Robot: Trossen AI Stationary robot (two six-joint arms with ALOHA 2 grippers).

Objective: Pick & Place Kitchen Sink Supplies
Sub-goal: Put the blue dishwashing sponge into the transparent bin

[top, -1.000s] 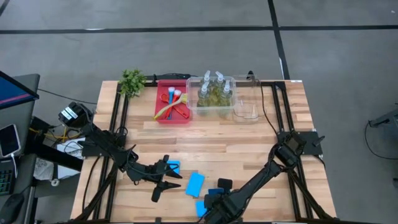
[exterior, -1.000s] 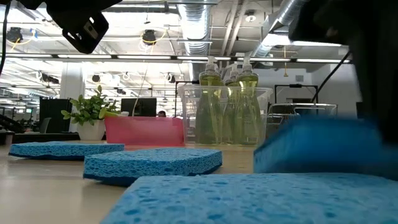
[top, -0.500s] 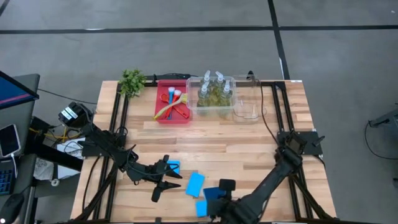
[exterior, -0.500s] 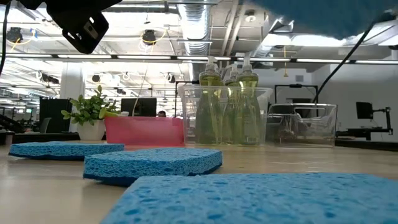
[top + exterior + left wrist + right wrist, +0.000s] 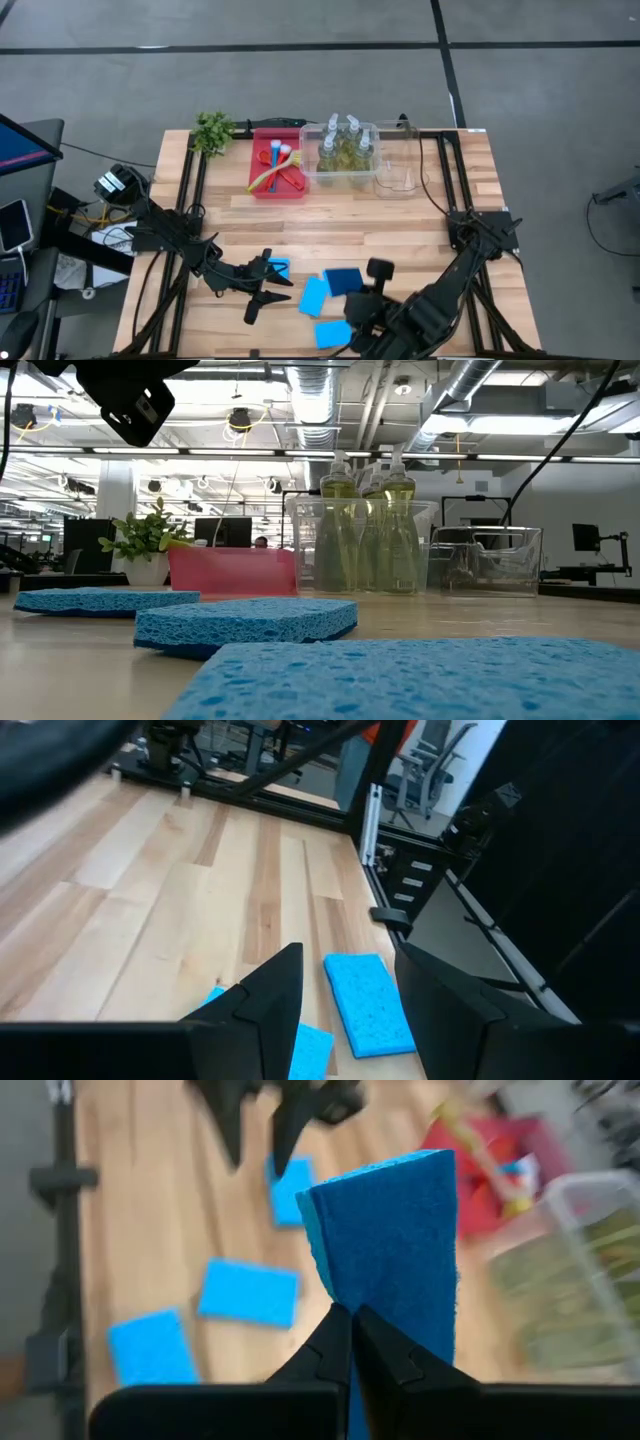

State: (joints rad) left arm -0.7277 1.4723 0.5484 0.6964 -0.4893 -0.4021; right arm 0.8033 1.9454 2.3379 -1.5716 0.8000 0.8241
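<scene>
The right gripper (image 5: pixel 345 1342) is pinching the dark sponge (image 5: pixel 343 281) between its fingers and is now carrying it in the air above the near part of the table (image 5: pixel 400 230). One second ago this sponge was low at the near edge and was filling the right side of the low view; now that view is free of it, so the lift is done. This is meaning, I judge, that the picking part is finished and the carrying to a far bin is beginning.

Three light sponges (image 5: pixel 314 295) are lying flat on the table nearby. The left gripper (image 5: pixel 262 292) is waiting beside them as before, with fingers spread.

Farther away, the bottles (image 5: pixel 345 145) are standing in a clear bin (image 5: pixel 311 170), an empty bin (image 5: pixel 399 182) is on its right, and the brushes (image 5: pixel 275 165) are lying in the red tray (image 5: pixel 257 187).
</scene>
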